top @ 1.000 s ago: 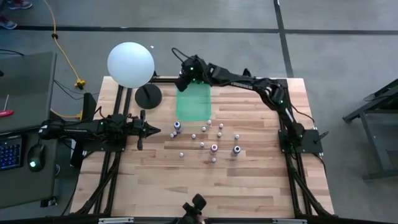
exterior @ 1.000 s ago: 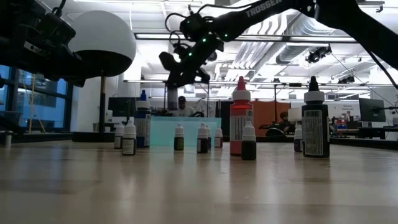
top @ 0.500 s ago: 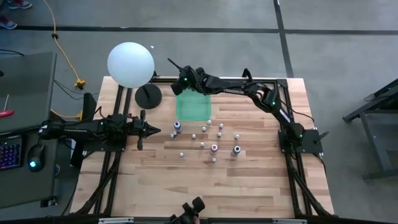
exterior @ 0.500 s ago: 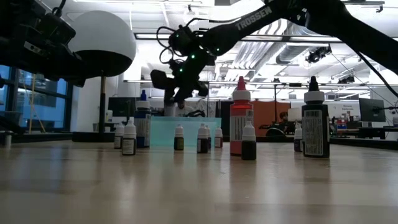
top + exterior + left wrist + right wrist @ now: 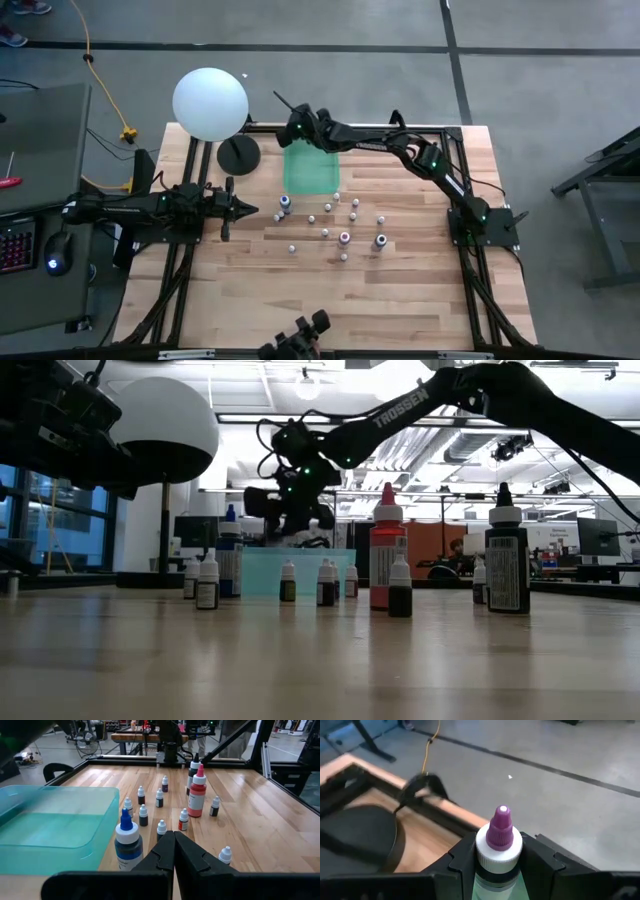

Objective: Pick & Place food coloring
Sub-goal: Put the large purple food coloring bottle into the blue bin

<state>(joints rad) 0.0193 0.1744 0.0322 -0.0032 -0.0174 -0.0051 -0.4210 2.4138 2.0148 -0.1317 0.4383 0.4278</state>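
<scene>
The right end effector (image 5: 498, 862) grips one small bottle with a purple pointed cap and white collar (image 5: 499, 837) between its dark fingers, holding it upright above the far edge of the translucent green flat tray (image 5: 311, 166); the bottle's body is cut off below its collar in the right wrist view and too small to find from above. On the wooden bench (image 5: 400, 290), on the near side of that end effector and past the tray, stand about twelve food coloring bottles (image 5: 344, 238), mostly tiny and white-capped, some overlapping so the count is uncertain. Three are larger: one red-bodied (image 5: 197, 796), one dark (image 5: 507, 565), one blue-capped (image 5: 127, 841). The left end effector (image 5: 173, 851) is fully closed and empty, just beside the blue-capped bottle. One white ball-shaped lamp (image 5: 210, 103) stands beside the tray.
</scene>
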